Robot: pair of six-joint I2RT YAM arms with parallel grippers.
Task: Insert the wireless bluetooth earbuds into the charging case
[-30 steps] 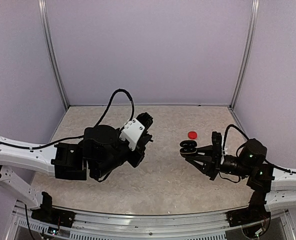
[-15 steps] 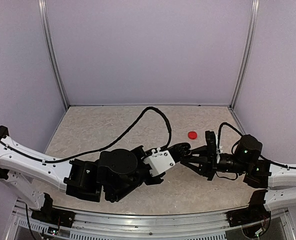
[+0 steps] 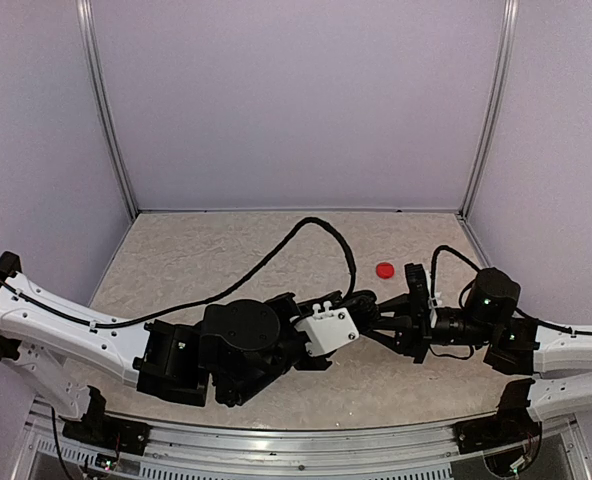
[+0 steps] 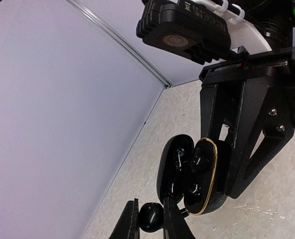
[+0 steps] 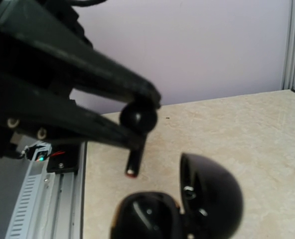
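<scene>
The left gripper (image 4: 149,223) pinched a black earbud (image 5: 137,117). At its one o'clock, the right gripper (image 3: 384,320) clamped the open charging case (image 4: 190,174).

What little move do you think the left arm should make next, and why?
Probably ease the black earbud forward into the open charging case. The left jaws are shut on the bud, it sits just short of the case, and the right jaws hold that case with its lid open. Which socket is free I cannot tell.
</scene>
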